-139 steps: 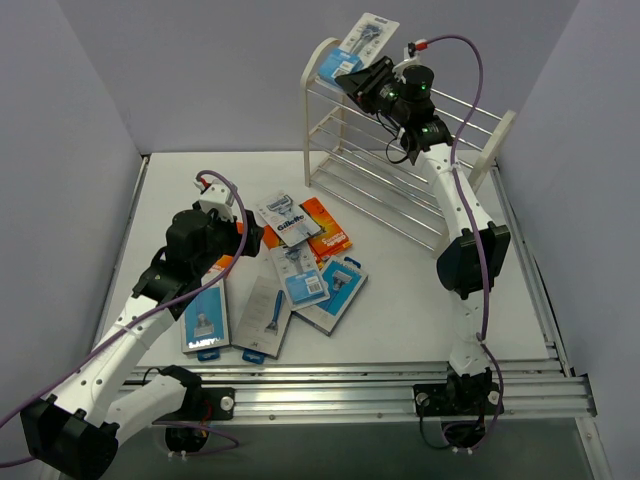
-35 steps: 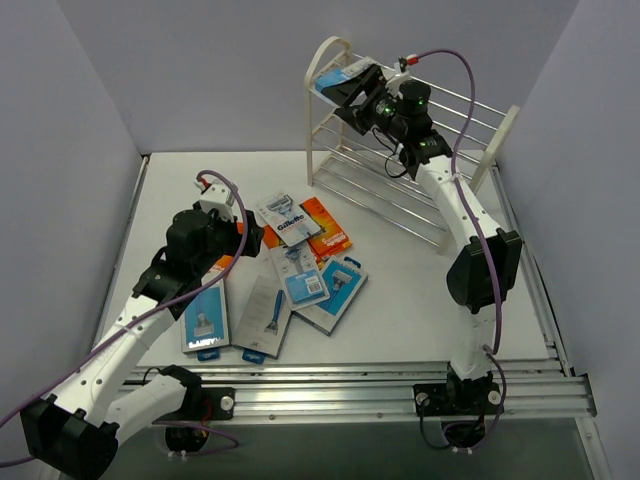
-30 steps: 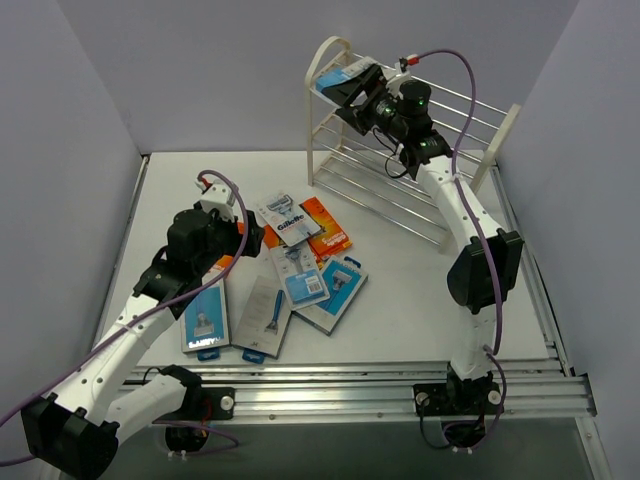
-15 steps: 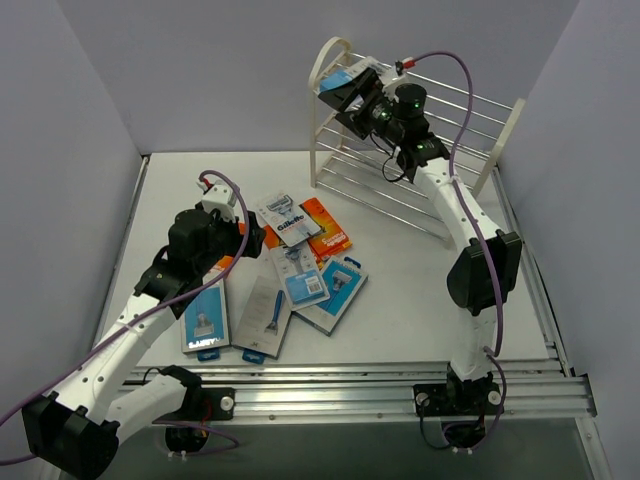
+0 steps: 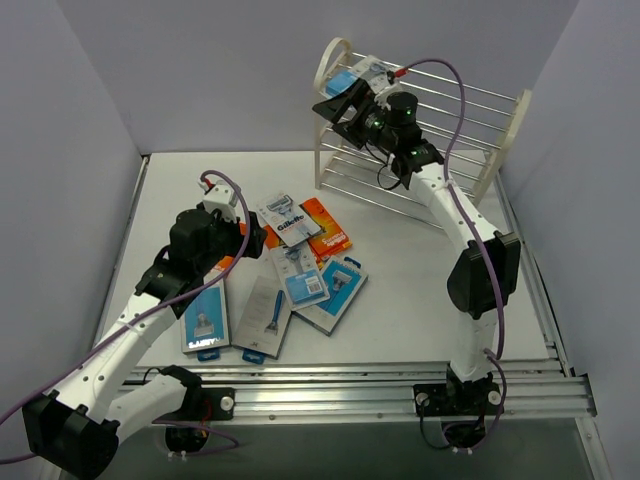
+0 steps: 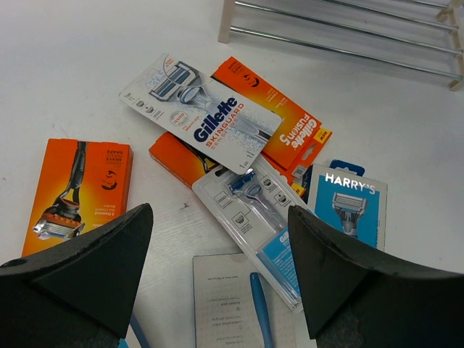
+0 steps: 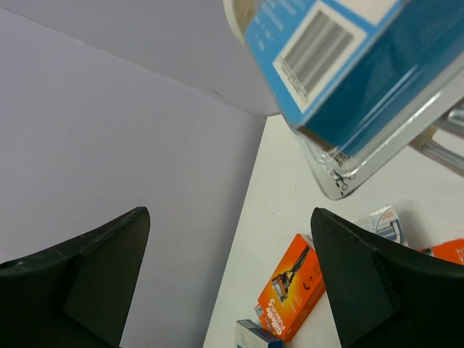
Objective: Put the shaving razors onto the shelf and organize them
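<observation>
Release is the news: a second ago the right gripper point(image 5: 340, 104) was closed on a blue pack point(image 5: 352, 80) at the top of the shelf point(image 5: 516, 118). Now its jaws stand wide apart and the pack lies on the top tier, by the arched left end frame, tilted rather than flat. In the right wrist view the pack's barcoded back sits above the spread fingers point(image 7: 87, 275), and as far as I can tell neither touches it. The shelf itself has also slid a little toward the back wall over these seconds (pushed by the arm, I'd guess). So one pack looks delivered, and the rest wait in the pile of packs point(image 5: 300, 272) on the table point(image 5: 420, 290), an orange box point(image 6: 78, 187) among them. The right arm is stretched far forward, its wrist bent leftward at the top tier. The left arm hasn't moved: elbow folded, left gripper point(image 6: 217, 217) hovering open and empty over the pile.
</observation>
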You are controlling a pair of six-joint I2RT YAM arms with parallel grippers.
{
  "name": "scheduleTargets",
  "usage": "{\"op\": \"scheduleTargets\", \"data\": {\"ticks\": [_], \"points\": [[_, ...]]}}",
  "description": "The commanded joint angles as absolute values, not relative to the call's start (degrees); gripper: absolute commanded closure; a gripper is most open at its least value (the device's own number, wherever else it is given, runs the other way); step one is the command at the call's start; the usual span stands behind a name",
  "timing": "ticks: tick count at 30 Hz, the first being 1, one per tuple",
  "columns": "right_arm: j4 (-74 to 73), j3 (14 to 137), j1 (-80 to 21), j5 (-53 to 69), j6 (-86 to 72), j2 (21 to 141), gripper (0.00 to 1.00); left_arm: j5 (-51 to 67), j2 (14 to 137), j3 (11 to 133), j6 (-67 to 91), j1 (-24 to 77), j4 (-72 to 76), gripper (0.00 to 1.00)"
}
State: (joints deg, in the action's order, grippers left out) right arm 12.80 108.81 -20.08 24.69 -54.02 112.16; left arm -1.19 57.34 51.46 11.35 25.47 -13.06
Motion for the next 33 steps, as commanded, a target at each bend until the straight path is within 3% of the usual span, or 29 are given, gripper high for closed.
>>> {"op": "scheduleTargets", "data": {"ticks": [1,12,21,33], "points": [[9.14,105.92,-21.09,22.85,-53.7,110.92,0.11,-0.26,57.57,52.91,11.43,25.84,-12.13,0.16],[12.04,100.47,-25.31,22.94,-52.21,107.5,0.12,-0.26,57.74,53.0,11.43,25.75,-12.22,0.16],[7.91,103.09,-26.81,22.5,-48.87,103.28,0.12,0.0,57.83,53.09,11.16,25.75,-12.13,0.16],[-2.1,119.87,-25.85,17.33,-41.84,103.0,0.11,0.0,58.01,53.09,10.99,25.75,-11.87,0.16]]}}
